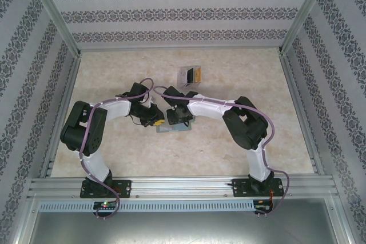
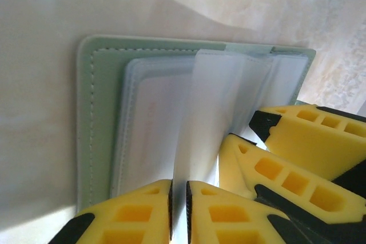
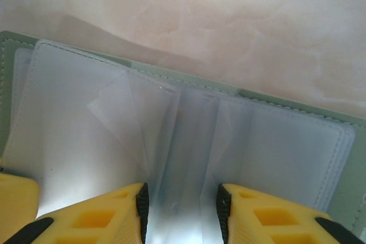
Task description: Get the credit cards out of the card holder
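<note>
Left hand: my left hand, with yellow ribbed plastic fingers, is pinched almost flat on one translucent plastic sleeve. I hold that leaf upright so the pockets beside it fan apart.
Sleeve: thin, glossy, floppy film that bows where I lift it and lies flat elsewhere.
Credit cards: what I take for one of the credit cards is a pale, stiff rectangle with faint red print. It sits inside a left-page pocket and is not yet out.
Card holder: the soft grey-green bifold card holder lies open and flat on the mottled beige desk, mid-desk between both arms. It has a matte skin, a pale stitched border and rounded corners.
Right hand: my right hand has its jaws apart, astride the sleeves' central fold, gripping nothing I can see. I judge it is there to steady the holder against my pull.
</note>
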Robot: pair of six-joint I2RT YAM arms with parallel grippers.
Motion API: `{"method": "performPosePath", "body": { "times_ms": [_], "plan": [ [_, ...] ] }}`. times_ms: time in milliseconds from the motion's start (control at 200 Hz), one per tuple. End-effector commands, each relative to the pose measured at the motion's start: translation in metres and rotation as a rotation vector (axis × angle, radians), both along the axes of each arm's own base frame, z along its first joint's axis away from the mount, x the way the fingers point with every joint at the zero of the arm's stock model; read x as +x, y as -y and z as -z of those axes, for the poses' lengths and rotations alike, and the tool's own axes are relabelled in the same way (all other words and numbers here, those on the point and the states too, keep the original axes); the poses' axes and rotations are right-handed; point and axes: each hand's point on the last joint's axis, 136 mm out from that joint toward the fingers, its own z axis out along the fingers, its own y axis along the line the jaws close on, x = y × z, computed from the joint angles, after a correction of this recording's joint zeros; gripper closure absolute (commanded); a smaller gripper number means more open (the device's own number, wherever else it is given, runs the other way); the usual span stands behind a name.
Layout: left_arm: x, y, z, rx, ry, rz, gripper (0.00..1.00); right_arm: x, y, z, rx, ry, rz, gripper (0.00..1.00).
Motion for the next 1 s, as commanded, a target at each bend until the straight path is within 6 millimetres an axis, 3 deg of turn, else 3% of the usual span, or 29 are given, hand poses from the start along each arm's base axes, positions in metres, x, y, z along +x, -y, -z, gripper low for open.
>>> {"method": "performPosePath", "body": {
  "times_ms": [0,200,385,684,829,994],
  "plan": [
    [0.004,0.009,-0.007,-0.035,0.022,0.018,0.84,-0.008,0.013,0.009,-0.011,-0.049,0.028,0.6],
    [0.007,0.013,-0.015,-0.065,0.039,0.017,0.8,0.001,0.011,-0.031,0.105,0.006,0.065,0.56],
    [0.013,0.028,-0.029,-0.149,0.063,0.026,0.66,0.013,0.017,-0.067,0.182,0.14,0.105,0.52],
    [0.019,0.068,-0.058,-0.218,0.133,0.092,0.43,0.019,0.057,-0.088,0.23,0.258,0.242,0.48],
    [0.022,0.073,-0.046,-0.174,0.119,0.101,0.31,0.019,0.074,-0.093,0.197,0.289,0.278,0.46],
    [0.024,0.073,-0.038,-0.166,0.108,0.09,0.26,0.017,0.071,-0.091,0.201,0.271,0.267,0.46]
  ]
}}
